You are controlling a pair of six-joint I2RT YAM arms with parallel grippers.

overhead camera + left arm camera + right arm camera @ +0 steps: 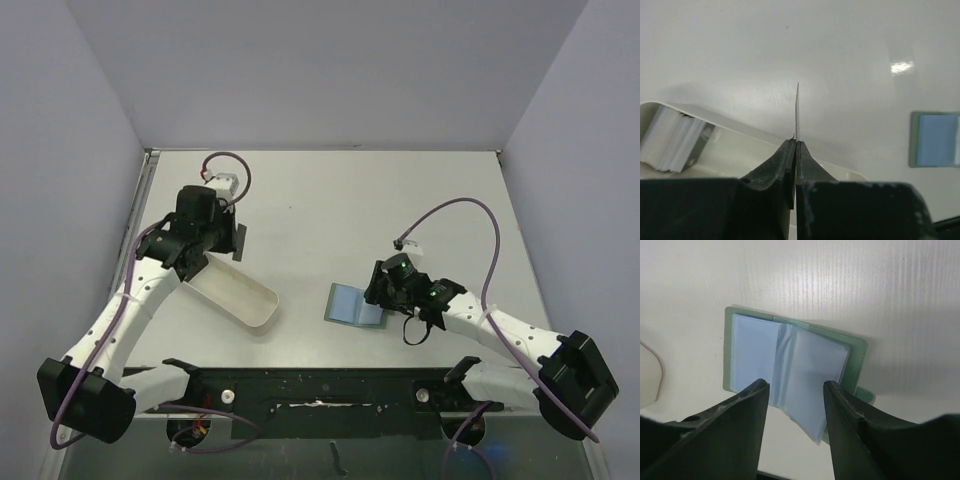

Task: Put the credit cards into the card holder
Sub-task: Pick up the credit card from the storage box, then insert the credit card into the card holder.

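Counted from above: two white-and-black arms, two grippers, one white oblong plastic tray [240, 298], one sage-green folding card holder [355, 304] lying open with its light blue slotted inside up, and one thin dark rectangular credit card [238, 240] lifted off the table. Inside the tray, one stack of cards [670, 142] leaning at one end, packed too tightly to count.

Left gripper [228, 238] over the tray's far left end. Jaws pressed fully together on the credit card, held upright on its edge. Card holder to the right of the tray, well apart from it, flat on the white tabletop [330, 200]. Right gripper [385, 292] low over the card holder, on the side away from the tray.

Only in the left wrist view: the stack in the tray, hidden from above by the arm, and the held credit card [797, 110] seen edge-on as a thin vertical sliver rising from the closed fingertips. Also the card holder [935, 139], off to the right beyond the tray's rim.

Only in the right wrist view: clear plastic sleeves [810, 365] fanned up from the card holder's fold, and a small green snap tab [866, 396] at its edge. Right gripper's jaws partly apart there, astride the sleeves, gripping nothing. Cannot tell whether the fingers touch the sleeves.
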